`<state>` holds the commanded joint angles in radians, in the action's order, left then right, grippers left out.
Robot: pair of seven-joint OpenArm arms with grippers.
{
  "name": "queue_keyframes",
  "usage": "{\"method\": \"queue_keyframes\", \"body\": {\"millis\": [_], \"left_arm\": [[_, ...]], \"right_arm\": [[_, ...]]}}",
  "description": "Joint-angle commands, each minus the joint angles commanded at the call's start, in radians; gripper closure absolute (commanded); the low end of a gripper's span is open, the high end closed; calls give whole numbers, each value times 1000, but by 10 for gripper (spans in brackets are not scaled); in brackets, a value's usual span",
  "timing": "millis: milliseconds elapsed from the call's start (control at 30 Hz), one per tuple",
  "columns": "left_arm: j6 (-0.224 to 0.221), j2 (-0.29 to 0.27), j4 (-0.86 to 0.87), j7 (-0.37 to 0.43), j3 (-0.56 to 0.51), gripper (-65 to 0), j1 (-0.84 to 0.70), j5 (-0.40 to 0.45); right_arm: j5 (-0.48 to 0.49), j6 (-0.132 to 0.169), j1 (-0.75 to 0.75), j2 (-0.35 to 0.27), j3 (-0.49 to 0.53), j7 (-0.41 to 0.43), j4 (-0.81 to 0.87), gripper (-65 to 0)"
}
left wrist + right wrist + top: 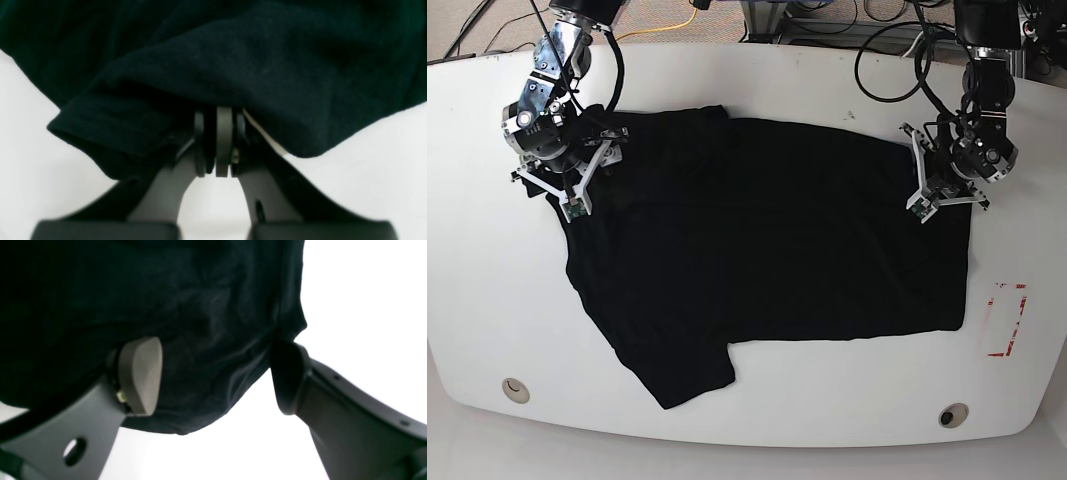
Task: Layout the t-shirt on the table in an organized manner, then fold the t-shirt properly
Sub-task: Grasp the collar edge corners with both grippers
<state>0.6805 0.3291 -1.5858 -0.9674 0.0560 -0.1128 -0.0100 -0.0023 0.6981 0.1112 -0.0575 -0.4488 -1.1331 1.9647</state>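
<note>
Two grippers on printless black t-shirt [767, 240], left gripper [223, 115] pinching cloth, right gripper [215, 373] spread, white table [757, 70]

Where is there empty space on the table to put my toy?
Bare table lies left of the t-shirt, along the front edge between the two holes, and beside the red tape mark. The shirt's back corners are crowded by both arms.

A black t-shirt [767, 250] lies spread across the white worktop [487, 300], robot arms at ten and two o'clock, red tape rectangle [1005, 319] at four.
</note>
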Motion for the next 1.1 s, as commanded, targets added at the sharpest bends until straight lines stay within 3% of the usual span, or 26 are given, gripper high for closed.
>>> {"method": "queue_keyframes", "body": {"millis": [267, 500, 667, 833, 1100], "left_arm": [[18, 0, -71, -8, 66, -11, -23, -2], [18, 12, -244, -115, 112, -10, -41, 0], [18, 35, -275, -180, 152, -10, -41, -2], [18, 54, -281, -181, 219, -10, -84, -2], [18, 63, -282, -180, 230, -10, -140, -2]], "right_arm": [[0, 0, 0, 0, 0, 0, 5, -482], [0, 0, 2, -2, 0, 0, 15, -482], [0, 0, -9, 0, 0, 0, 15, -482], [-5, 0, -12, 0, 0, -2, 15, -482], [-8, 0, -28, -6, -2, -2, 11, -487]]}}
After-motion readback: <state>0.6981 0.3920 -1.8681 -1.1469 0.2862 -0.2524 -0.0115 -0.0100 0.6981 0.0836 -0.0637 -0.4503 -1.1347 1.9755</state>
